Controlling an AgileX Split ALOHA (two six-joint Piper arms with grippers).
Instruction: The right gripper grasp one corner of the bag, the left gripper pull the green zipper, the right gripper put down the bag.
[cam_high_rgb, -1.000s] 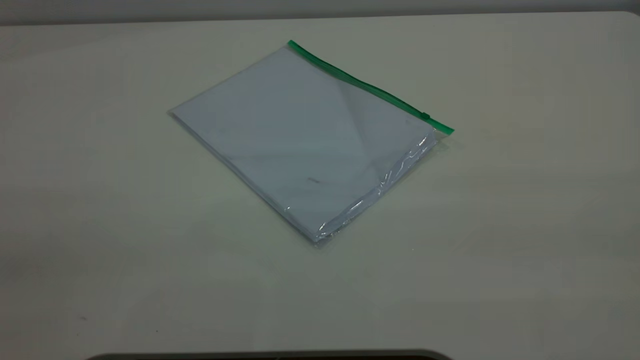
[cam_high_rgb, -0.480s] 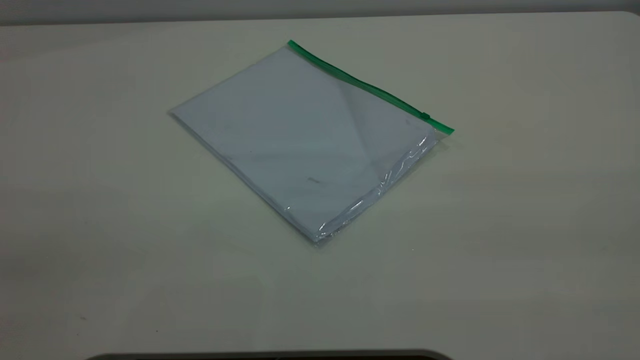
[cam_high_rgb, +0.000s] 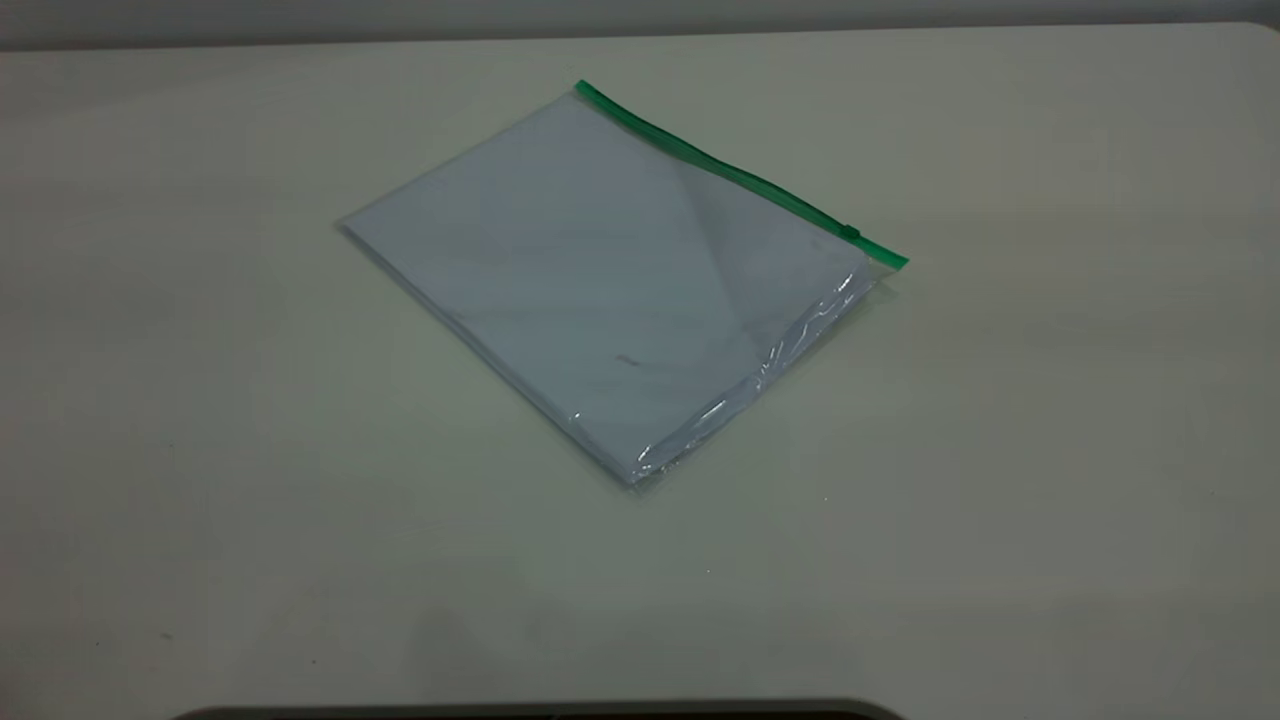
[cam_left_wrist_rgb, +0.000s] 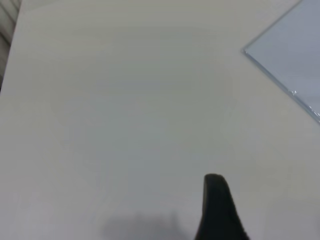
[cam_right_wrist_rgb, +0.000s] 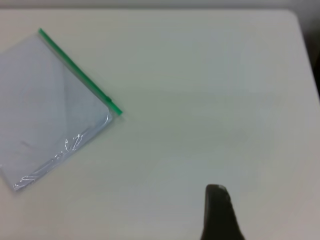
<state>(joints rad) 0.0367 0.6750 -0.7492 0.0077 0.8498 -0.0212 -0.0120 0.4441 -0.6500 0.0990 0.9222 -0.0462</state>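
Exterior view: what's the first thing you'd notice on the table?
The bag, lying flat mid-table, turned like a diamond with pale sheets inside. Its bright green zipper runs along the far right edge, the little slider near the right-hand corner. Neither gripper touches it; the right gripper is off to its side.

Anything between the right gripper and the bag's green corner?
Nothing: in the right wrist view only bare table separates the right gripper from the corner of the bag.

A pale off-white table (cam_high_rgb: 1050, 420) fills the exterior view, a grey wall (cam_high_rgb: 640, 15) behind it.
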